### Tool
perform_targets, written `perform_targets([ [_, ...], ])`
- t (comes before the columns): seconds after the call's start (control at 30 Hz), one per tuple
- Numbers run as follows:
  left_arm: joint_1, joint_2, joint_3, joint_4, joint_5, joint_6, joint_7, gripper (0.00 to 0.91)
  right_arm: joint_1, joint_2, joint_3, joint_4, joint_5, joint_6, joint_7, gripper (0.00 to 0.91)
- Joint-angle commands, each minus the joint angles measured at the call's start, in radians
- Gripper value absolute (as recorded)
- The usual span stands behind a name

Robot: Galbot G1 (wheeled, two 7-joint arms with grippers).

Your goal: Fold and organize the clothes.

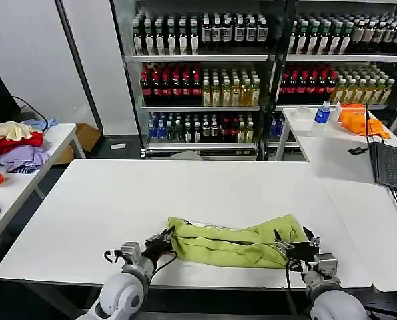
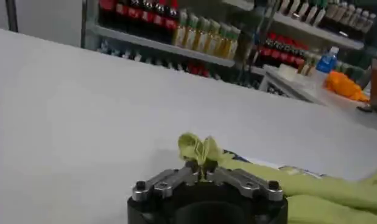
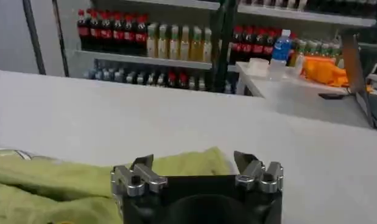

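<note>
The clothes are one lime T-shirt (image 1: 235,243), bunched into a long band near the front edge of the white table (image 1: 185,187). A bit of its white print peeks out along the far side. My left gripper (image 1: 161,244) is at the band's left end and shut on a pinch of the fabric. In the left wrist view that pinch of T-shirt (image 2: 200,149) stands up between the shut gripper (image 2: 200,168) tips. My right gripper (image 1: 291,248) sits at the band's right end. In the right wrist view this gripper (image 3: 193,161) stands wide open, with the T-shirt (image 3: 176,167) lying between and beyond its fingers.
A heap of red, lavender and cream garments (image 1: 13,145) lies on the left side table. On the right tables are an orange cloth (image 1: 360,122), a bottle (image 1: 323,113) and a laptop (image 1: 391,167). Drink shelves (image 1: 205,80) stand behind.
</note>
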Motion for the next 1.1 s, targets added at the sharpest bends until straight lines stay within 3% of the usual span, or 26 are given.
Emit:
perform_targets([
  [0.03,0.043,0.061,-0.139,-0.078,-0.086,-0.002,-0.008,0.03,-0.003,0.002,0.008,0.005,0.001,0.0,0.001,0.907],
  [0.33,0.138,0.125,-0.34,-0.082,-0.166,0.012,-0.054,0.03,0.009,0.01,-0.003,0.006,0.002,0.001,0.002,0.907],
  [0.7,0.104,0.192,-0.51,-0.025,-0.299,0.019,-0.134,0.03,0.011,0.011,-0.025,0.001,-0.002,-0.001,0.003,0.907],
  [0.93,0.046,0.197,-0.456,-0.092,-0.434,0.003,-0.139,0.03,0.023,0.005,-0.04,-0.005,-0.003,-0.001,0.002,0.907],
  [1.1,0.006,0.146,-0.364,-0.16,-0.556,0.001,-0.154,0.03,0.024,-0.001,-0.041,-0.007,-0.002,-0.002,0.001,0.907],
])
